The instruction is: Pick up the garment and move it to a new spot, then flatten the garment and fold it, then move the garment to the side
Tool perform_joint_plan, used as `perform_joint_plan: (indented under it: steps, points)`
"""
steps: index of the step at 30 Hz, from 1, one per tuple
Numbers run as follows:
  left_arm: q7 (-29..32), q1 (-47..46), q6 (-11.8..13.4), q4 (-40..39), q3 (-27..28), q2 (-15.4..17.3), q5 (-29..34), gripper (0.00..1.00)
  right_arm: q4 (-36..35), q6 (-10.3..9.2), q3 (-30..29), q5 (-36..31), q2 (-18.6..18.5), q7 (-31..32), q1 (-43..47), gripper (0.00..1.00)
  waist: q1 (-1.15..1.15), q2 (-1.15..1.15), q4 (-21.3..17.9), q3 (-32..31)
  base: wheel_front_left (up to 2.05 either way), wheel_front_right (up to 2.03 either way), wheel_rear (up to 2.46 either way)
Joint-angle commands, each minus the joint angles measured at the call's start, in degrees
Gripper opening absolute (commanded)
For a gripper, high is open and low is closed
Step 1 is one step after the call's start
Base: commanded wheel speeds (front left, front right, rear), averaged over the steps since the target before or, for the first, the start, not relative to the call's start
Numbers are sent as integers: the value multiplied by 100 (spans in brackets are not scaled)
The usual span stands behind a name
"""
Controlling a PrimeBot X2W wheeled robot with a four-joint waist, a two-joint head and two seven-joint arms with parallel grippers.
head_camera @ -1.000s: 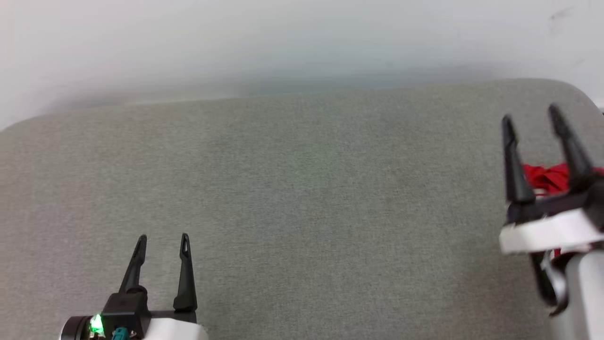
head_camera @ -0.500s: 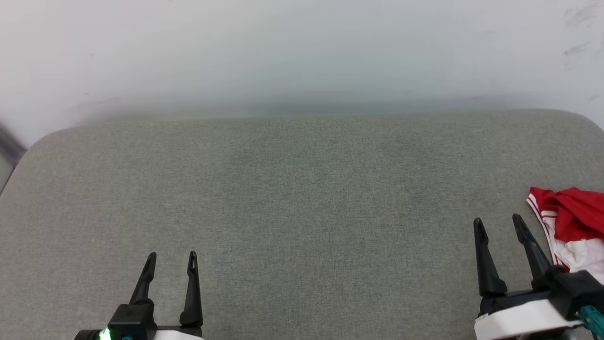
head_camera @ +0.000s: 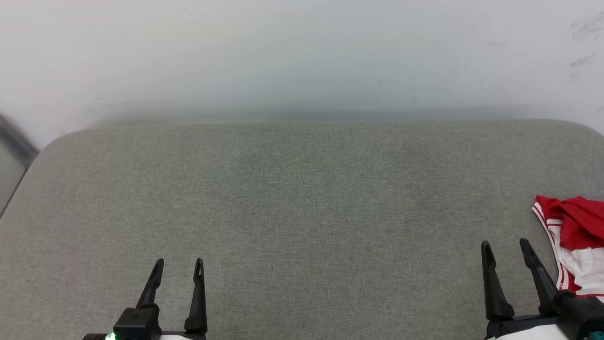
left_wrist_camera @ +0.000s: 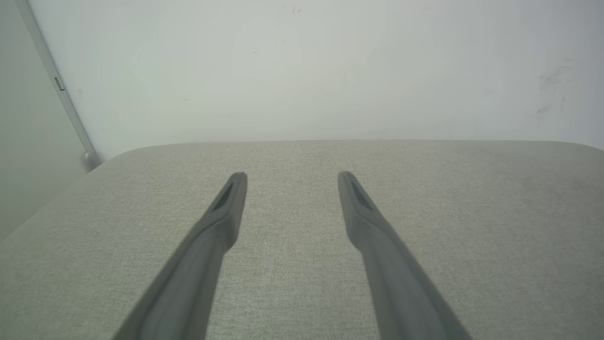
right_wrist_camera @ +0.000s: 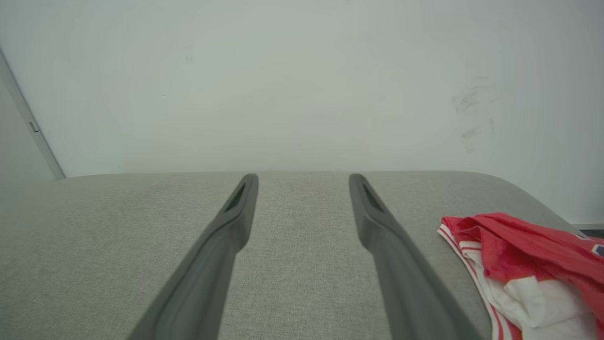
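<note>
Now the right gripper (head_camera: 504, 243) has withdrawn to five o'clock, fingers spread and empty like the left gripper's (head_camera: 179, 261); the garment (head_camera: 575, 226), bunched at four o'clock, apparently has been moved to the side.

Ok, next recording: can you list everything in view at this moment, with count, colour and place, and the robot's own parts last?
red and white jersey-style garment: one, red with a white sleeve and striped trim, crumpled at the right edge of the surface.
grey fabric-covered padded surface: one, grey, spread in front of the robot, with rounded far corners.
white wall: one, white with faint scuffs at the right, behind the surface.
grey wall strip: one, grey, slanting down the wall at the far left.
left end effector: one, black fingers, lower left, open over bare surface.
right end effector: one, black fingers, lower right, open, just left of the garment.
</note>
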Motion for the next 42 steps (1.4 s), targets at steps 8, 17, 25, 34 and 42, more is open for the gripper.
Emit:
perform_joint_plan:
  steps: [8, 17, 25, 34, 42]
  points:
    - [19, 37, -16, 244, -1, -6, -114, 0, 223, 0, 18, 191, 2, 24, 76, 0, 0, 0, 12, -8, 0, 0, 0]
    - [274, -149, -105, 364, 82, 7, -1216, 0, 370, 0, 42, 1301, -58, 231, -107, 0, 0, 0, -1, -2, 0, 0, 0]
    - [479, -298, -178, 456, 151, 16, -2088, 0, 497, 0, 54, 2172, -96, 401, -261, 0, 0, 0, -12, 4, 0, 0, 0]
    - [668, -436, -241, 540, 216, 23, -2884, 0, 606, 0, 56, 2963, -124, 564, -393, 0, 0, 0, -23, 10, 0, 0, 0]
    - [844, -560, -302, 615, 280, 27, -3611, 0, 707, 0, 50, 3677, -143, 718, -516, 0, 0, 0, -35, 15, 0, 0, 0]
